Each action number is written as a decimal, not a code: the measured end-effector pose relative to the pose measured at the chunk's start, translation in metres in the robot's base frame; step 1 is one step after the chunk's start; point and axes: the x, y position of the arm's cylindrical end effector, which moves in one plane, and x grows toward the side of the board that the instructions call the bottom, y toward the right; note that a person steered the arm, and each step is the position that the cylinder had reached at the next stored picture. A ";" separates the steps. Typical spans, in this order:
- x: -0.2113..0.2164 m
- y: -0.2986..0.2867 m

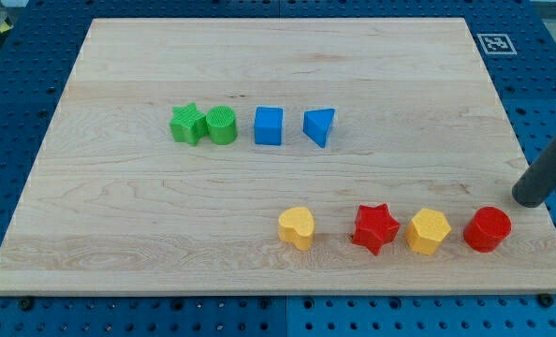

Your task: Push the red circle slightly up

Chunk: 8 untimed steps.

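Observation:
The red circle [487, 230] sits near the board's lower right corner, at the right end of a bottom row. My tip [530, 199] rests on the board just up and to the right of the red circle, a short gap apart from it. The rod rises toward the view's right edge. To the circle's left stand a yellow hexagon [428, 231], a red star [374, 227] and a yellow heart [297, 227].
A second row higher up holds a green star [187, 124] touching a green circle [221, 124], then a blue square [269, 125] and a blue triangle [320, 126]. The wooden board [147, 234] lies on a blue pegboard; its right edge is close to my tip.

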 end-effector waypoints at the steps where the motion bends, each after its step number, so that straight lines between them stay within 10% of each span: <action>1: 0.000 0.000; 4: 0.044 0.049; 8: 0.077 -0.036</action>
